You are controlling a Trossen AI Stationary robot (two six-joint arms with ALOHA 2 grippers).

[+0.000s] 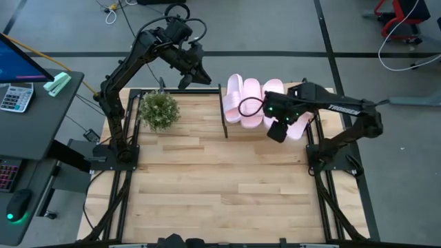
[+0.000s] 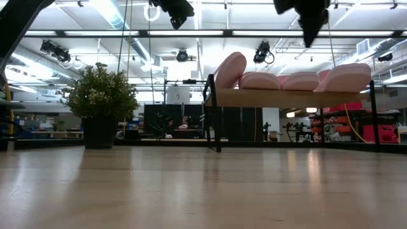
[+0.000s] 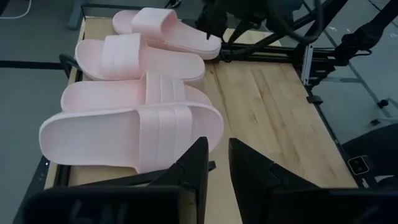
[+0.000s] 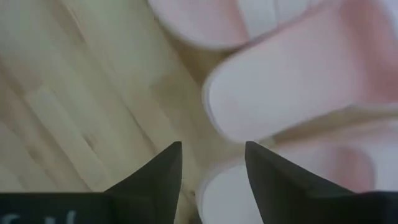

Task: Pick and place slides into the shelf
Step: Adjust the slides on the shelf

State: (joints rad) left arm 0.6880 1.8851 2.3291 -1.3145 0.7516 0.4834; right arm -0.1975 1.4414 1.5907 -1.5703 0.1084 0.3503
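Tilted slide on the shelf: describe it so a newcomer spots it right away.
Find the raised wooden shelf at the table's far side, right of the potted plant. Four pale pink slides sit in a row on it. Take the slide at the end nearest the plant: it alone leans up on edge against its neighbour; the others lie flat.

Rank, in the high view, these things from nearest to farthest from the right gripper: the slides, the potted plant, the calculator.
From the right gripper:
1. Slides, directly beside it on the shelf.
2. Potted plant, across the table on the left side.
3. Calculator, on the desk at the far left.
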